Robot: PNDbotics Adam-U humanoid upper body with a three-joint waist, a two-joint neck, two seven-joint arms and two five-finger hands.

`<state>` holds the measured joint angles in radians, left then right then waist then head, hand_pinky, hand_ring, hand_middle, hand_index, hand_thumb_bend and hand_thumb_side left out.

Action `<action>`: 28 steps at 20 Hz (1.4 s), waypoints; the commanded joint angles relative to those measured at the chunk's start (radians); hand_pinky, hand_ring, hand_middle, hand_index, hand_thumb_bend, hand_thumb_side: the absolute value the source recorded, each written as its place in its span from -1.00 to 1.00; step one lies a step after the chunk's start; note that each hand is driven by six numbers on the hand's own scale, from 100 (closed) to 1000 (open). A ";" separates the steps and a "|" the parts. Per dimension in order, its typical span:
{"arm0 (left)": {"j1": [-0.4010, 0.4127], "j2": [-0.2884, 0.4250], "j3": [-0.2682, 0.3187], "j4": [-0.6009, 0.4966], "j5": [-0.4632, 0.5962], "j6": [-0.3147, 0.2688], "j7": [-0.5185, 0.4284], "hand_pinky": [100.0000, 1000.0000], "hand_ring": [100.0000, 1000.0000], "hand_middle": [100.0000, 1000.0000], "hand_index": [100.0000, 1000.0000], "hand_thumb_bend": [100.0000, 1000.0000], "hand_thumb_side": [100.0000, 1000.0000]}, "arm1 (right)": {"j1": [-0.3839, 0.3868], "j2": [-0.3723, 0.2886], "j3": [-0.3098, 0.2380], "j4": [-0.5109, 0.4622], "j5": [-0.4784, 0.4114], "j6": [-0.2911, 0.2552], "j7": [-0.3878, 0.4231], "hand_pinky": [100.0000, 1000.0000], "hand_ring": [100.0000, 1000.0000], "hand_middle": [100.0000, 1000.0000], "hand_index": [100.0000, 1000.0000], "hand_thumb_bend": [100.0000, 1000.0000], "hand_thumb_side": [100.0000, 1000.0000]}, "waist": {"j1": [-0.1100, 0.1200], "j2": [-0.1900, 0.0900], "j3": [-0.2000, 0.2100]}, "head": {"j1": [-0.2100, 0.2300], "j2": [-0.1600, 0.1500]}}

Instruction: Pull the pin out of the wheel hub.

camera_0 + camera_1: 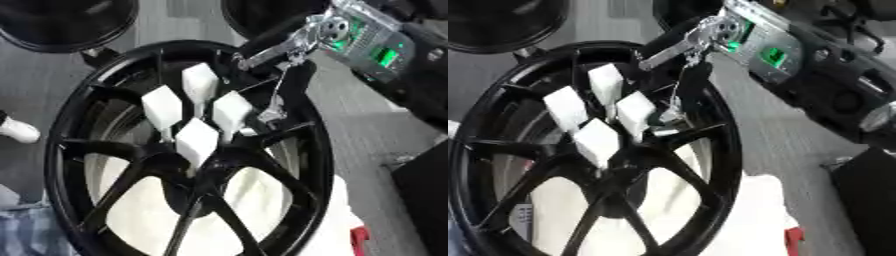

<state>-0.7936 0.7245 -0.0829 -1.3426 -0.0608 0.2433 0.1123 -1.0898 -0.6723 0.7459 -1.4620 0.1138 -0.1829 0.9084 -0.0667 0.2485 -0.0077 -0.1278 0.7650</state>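
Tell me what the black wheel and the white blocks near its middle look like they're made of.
The wheel looks like metal under glossy black paint: its rim and spokes catch sharp highlights. The white blocks look matte and flat-faced with crisp edges, perhaps plastic or foam; the look leaves that open. The right hand reaching toward them shows bare silver metal links.

The right arm (385,47) comes in from the top right corner, black with a silver wrist and green lights, and the right hand (206,107) reaches down and left with its white-tipped fingers (197,140) spread out and pointing down; the left hand does not show.
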 commanded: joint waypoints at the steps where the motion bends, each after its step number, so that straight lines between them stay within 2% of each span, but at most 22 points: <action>1: -0.016 0.017 0.008 -0.011 0.002 0.000 0.004 0.54 0.55 0.34 0.67 -1.00 0.69 | -0.013 -0.008 -0.007 0.005 -0.012 -0.006 -0.001 0.69 0.71 0.50 0.68 -0.80 -0.36 | 0.005 -0.015 0.001 | -0.006 0.005; 5: -0.016 0.018 0.009 -0.010 0.001 0.002 0.004 0.54 0.55 0.34 0.67 -1.00 0.69 | -0.018 -0.003 -0.007 0.000 -0.024 -0.007 -0.001 0.67 0.70 0.51 0.68 -0.84 -0.33 | 0.005 -0.014 0.001 | -0.007 0.005; 6: -0.016 0.018 0.009 -0.009 0.001 0.002 0.004 0.54 0.55 0.34 0.67 -1.00 0.69 | -0.021 -0.001 -0.007 -0.002 -0.027 -0.008 -0.001 0.67 0.69 0.51 0.68 -0.89 -0.23 | 0.005 -0.014 0.001 | -0.007 0.005; 7: -0.016 0.018 0.009 -0.009 0.001 0.002 0.004 0.54 0.55 0.34 0.67 -1.00 0.69 | -0.024 0.001 -0.007 -0.004 -0.028 -0.009 -0.001 0.67 0.69 0.51 0.68 -0.86 -0.27 | 0.005 -0.014 0.001 | -0.007 0.005; 22: -0.014 0.020 0.010 -0.006 -0.001 0.004 0.000 0.53 0.55 0.34 0.67 -1.00 0.69 | -0.043 0.008 0.007 -0.024 -0.021 -0.040 -0.001 0.63 0.63 0.47 0.64 -0.81 -0.28 | 0.000 -0.019 -0.001 | -0.005 0.005; 24: -0.013 0.019 0.010 -0.005 -0.001 0.004 0.000 0.53 0.55 0.33 0.66 -1.00 0.69 | -0.043 0.009 0.012 -0.025 -0.018 -0.043 -0.001 0.62 0.60 0.40 0.61 -0.79 -0.30 | -0.001 -0.019 -0.001 | -0.005 0.005; 27: -0.013 0.019 0.010 -0.005 -0.001 0.005 -0.001 0.53 0.55 0.33 0.66 -1.00 0.69 | -0.040 0.011 0.013 -0.021 -0.021 -0.047 -0.001 0.58 0.50 0.08 0.51 -0.81 -0.36 | -0.001 -0.019 0.000 | -0.005 0.005; 28: -0.013 0.019 0.011 -0.005 -0.001 0.005 0.000 0.53 0.55 0.33 0.66 -1.00 0.69 | -0.040 0.011 0.011 -0.020 -0.024 -0.047 -0.001 0.58 0.50 0.08 0.51 -0.81 -0.36 | -0.001 -0.020 0.001 | -0.005 0.005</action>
<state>-0.7928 0.7199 -0.0827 -1.3411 -0.0599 0.2472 0.1119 -1.1094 -0.6481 0.7675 -1.4710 0.0944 -0.2227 0.9034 -0.0728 0.2509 -0.0069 -0.1324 0.7650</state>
